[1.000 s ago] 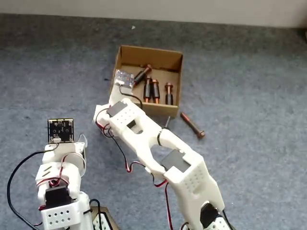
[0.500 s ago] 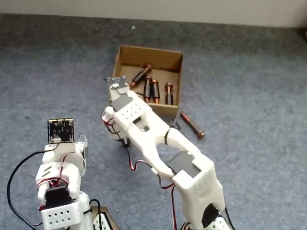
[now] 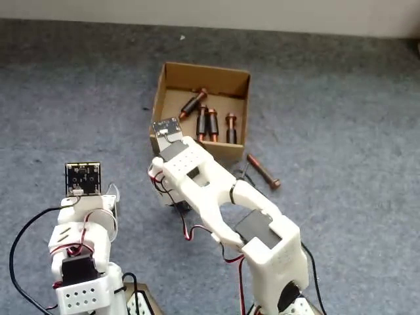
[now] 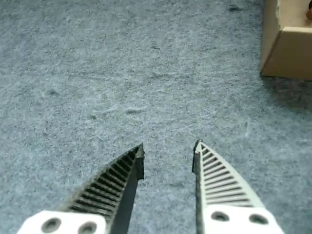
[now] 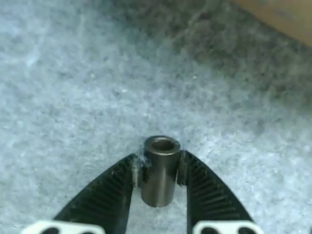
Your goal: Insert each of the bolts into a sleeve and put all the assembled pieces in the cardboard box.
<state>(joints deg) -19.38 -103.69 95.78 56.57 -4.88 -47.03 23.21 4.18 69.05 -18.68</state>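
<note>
In the right wrist view my right gripper (image 5: 159, 163) is part open around a short dark sleeve (image 5: 160, 170), standing upright on the grey carpet. From above, the right arm (image 3: 210, 190) stretches to just in front of the cardboard box (image 3: 172, 75)'s front left corner. Several copper bolts in dark sleeves (image 3: 212, 123) lie inside the box. One loose copper bolt (image 3: 264, 172) lies on the carpet off the box's front right corner. My left gripper (image 4: 168, 151) hangs open over bare carpet, with a box corner (image 4: 287, 44) farther off.
Grey carpet (image 3: 341, 118) covers the whole surface. The left arm (image 3: 82, 249) stands at the near left, away from the box. A pale wall strip (image 3: 262, 13) runs along the far edge.
The right arm has drawn back from the box's left wall toward the near side, its wrist now in front of the box corner. The left arm has not moved.
</note>
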